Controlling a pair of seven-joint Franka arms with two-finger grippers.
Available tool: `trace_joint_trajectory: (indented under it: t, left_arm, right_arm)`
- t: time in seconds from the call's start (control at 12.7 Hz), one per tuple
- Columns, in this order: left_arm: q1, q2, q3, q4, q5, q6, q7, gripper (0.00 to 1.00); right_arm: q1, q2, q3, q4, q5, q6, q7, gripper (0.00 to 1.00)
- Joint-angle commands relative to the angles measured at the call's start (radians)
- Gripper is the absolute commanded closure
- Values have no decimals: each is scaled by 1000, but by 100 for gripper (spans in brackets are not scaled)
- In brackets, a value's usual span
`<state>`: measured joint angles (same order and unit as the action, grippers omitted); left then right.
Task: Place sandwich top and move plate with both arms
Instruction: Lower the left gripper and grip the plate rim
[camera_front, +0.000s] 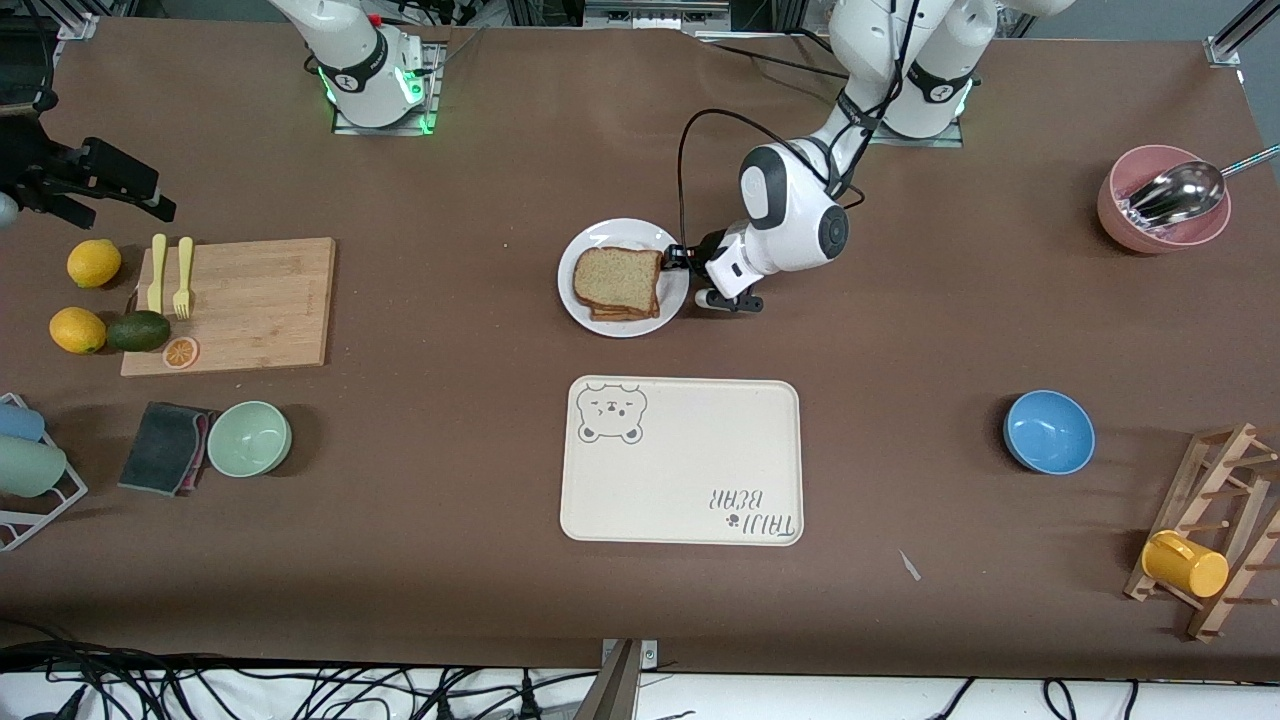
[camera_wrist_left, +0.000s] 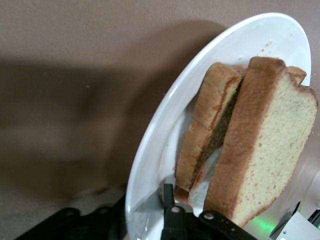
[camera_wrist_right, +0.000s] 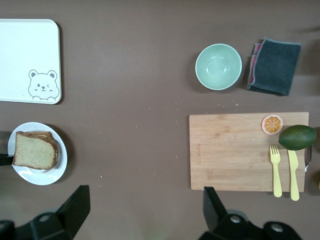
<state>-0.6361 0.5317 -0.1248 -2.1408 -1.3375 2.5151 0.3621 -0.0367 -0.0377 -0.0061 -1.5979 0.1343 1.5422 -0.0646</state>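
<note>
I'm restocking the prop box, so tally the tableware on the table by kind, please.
Bowls: 3, green, blue, pink
Plates: 1, white plate
Trays: 1, bear-print tray
Mugs: 3, yellow, blue, green
Total: 8

bear-print tray (camera_front: 690, 470), blue bowl (camera_front: 1048, 431), green bowl (camera_front: 249, 438), cutting board (camera_front: 255, 305) bearing 2 yellow utensils (camera_front: 170, 273).
</note>
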Motion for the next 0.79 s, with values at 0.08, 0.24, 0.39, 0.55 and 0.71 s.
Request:
trace_joint_trajectory:
  t: [0.08, 0.24, 0.39, 0.55, 0.71]
  left_arm:
    - [-7, 34, 1, 7, -37, -9, 40, 100]
    - [-1, 50, 2, 7, -81, -19, 95, 100]
    - [-1, 65, 7, 7, -130, -33, 133, 100]
    - [-1, 68, 8, 7, -138, -36, 133, 100]
    - [1, 65, 11, 10, -149, -51, 124, 100]
  right_arm:
    - [-8, 12, 2, 21, 19, -11, -20, 0]
    - [-9, 12, -3, 21, 18, -13, -21, 0]
    - [-9, 9, -5, 21, 19, -14, -21, 0]
    - [-9, 7, -5, 21, 19, -17, -21, 0]
    - [-9, 7, -5, 21, 19, -17, -21, 0]
